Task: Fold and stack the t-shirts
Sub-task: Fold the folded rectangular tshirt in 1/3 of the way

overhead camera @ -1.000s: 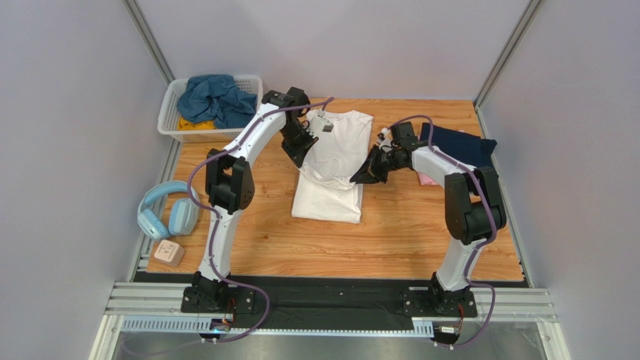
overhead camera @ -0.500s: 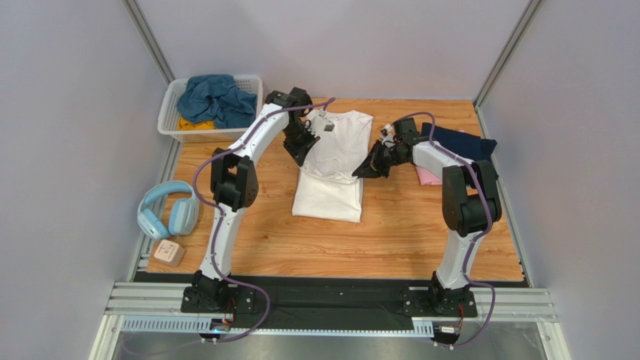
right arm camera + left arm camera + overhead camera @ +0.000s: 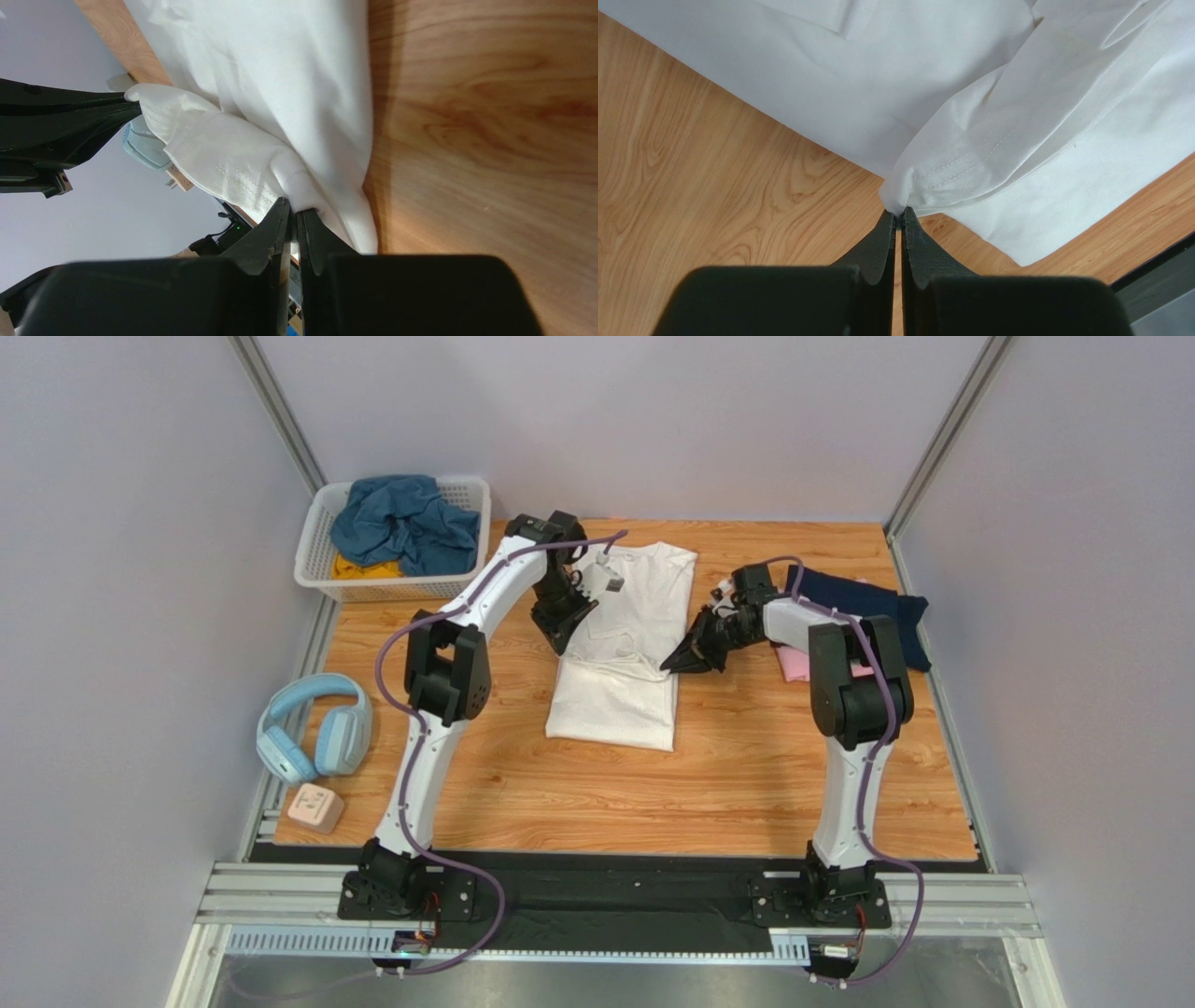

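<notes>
- At the far left, the basket [image 3: 316,546] holds a teal-blue t-shirt [image 3: 400,518] over a yellow t-shirt [image 3: 365,570]. The headphones [image 3: 312,728] lie nearer me.
- My left hand [image 3: 898,215] is closed, pinching a hemmed corner of the white t-shirt [image 3: 631,616].
- That shirt lies partly folded mid-bench [image 3: 758,770], with one fold stretched between both hands.
- My right hand [image 3: 291,210] is clamped on its right edge.
- At the far right lies a navy t-shirt [image 3: 870,602], with a pink t-shirt [image 3: 797,668] showing at its near edge.

white t-shirt [image 3: 617,686]: centre of view | left gripper [image 3: 561,636]: at its left edge | right gripper [image 3: 672,667]: at right edge
</notes>
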`<state>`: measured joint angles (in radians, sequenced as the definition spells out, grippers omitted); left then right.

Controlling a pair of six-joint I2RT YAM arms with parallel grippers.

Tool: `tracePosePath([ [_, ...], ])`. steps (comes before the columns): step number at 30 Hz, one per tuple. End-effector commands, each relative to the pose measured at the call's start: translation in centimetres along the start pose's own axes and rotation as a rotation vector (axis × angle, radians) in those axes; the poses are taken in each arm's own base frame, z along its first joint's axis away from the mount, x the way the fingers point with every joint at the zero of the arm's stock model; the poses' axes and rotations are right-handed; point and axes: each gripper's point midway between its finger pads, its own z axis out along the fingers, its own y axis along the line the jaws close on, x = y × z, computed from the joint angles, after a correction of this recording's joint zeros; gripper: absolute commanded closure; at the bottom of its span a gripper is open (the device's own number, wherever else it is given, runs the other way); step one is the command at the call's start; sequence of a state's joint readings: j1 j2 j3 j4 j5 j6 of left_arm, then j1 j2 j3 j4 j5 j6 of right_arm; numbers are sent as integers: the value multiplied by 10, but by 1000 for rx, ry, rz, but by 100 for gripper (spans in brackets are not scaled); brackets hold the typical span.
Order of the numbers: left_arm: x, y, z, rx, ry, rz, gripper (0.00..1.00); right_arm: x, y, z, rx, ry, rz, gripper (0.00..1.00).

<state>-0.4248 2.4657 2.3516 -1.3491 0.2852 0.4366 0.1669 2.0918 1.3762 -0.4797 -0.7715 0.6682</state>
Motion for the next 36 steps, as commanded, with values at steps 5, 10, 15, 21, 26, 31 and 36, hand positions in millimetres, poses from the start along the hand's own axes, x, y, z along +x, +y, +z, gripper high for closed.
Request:
tracePosePath([
  [5,26,3,-11,-37,117,-66,85,-38,3,0,-35,-20,2,69],
  [10,21,16,-33,-118,80,-67,64,-50,14,-11,-40,-39,-14,51],
  [15,18,30,-88,-295,29,-30,12,-64,41,-46,-55,-121,-54,47],
  [21,20,-6,-165,-313,-142,-18,6,-57,71,-90,-18,-246,-154,46],
  [26,35,-69,-205,-136,-346,-32,6,-34,95,-99,-61,-274,-234,47],
  [31,49,-74,-232,-41,-497,-138,6,36,126,-25,-119,47,-370,49],
  [36,65,-77,-222,54,-521,-210,6,73,123,49,-60,213,-459,50],
])
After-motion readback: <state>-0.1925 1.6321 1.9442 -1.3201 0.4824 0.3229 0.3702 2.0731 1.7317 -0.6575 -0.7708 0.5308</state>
